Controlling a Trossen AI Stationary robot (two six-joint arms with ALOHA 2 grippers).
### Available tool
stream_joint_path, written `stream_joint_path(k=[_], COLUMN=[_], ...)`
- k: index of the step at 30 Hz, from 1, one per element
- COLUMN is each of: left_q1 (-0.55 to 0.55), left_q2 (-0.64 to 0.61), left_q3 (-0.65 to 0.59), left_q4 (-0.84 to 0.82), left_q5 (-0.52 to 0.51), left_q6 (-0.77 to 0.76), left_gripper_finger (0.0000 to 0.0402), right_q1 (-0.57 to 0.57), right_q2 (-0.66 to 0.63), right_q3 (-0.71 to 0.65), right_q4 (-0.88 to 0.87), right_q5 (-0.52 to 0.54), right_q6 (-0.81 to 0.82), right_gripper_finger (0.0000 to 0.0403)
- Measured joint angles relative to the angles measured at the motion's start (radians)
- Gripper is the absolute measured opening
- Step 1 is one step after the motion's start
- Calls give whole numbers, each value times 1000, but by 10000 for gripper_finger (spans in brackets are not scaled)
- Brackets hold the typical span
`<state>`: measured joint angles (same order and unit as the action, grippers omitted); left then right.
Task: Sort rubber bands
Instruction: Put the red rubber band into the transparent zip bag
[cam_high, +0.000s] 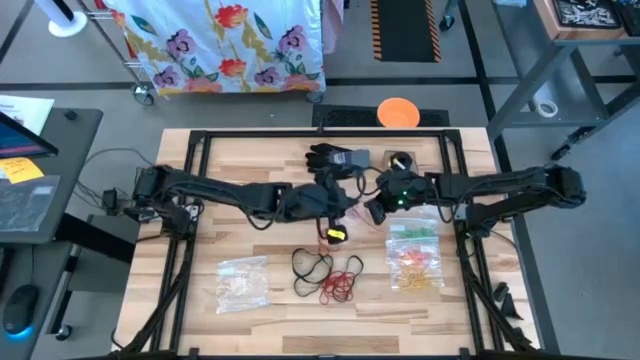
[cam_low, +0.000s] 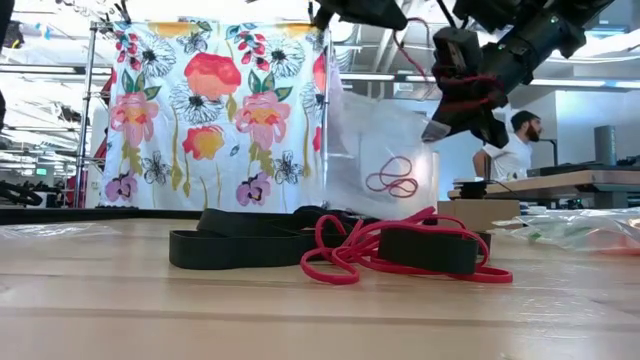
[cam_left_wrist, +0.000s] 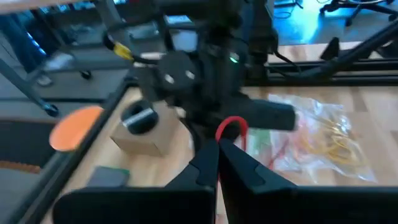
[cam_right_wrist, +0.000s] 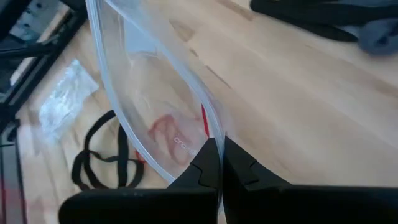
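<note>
bagging red bands: right gripper clenched the clear bag rim, left gripper pinched a red rubber band. next, feed it into the bag mouth at three o'clock.

Surface: black and red bands at centre-front; bags either side; glove behind; both arms above.

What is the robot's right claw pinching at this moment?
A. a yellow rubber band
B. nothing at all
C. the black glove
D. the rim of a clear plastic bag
D. In the right wrist view the right claw is shut on the rim of the clear plastic bag, which it holds up off the table with red bands showing inside.
</note>
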<state>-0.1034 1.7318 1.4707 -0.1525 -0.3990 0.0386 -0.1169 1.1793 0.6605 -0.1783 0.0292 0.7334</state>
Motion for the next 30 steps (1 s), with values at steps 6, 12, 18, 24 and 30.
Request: stream_joint_path(k=[6, 12, 18, 24, 30], left_q1=[58, 135, 152, 149, 148], left_q2=[1, 2, 1, 0, -1], left_q3=[39, 40, 40, 93, 135], left_q4=[6, 15, 54, 57, 0], left_q5=[-7, 44, 128, 162, 163], left_q6=[82, 62, 46, 60, 65], left_gripper_finger=[0, 0, 0, 0, 0], right_q1=[28, 40, 28, 29, 28], right_q2=[0, 0, 0, 0, 5], right_q3=[0, 0, 0, 0, 0], right_q4=[51, 76, 74, 62, 36], right_q5=[-4, -4, -3, -3, -3], right_q6=[3, 2, 2, 2, 8], right_gripper_finger=[0, 0, 0, 0, 0])
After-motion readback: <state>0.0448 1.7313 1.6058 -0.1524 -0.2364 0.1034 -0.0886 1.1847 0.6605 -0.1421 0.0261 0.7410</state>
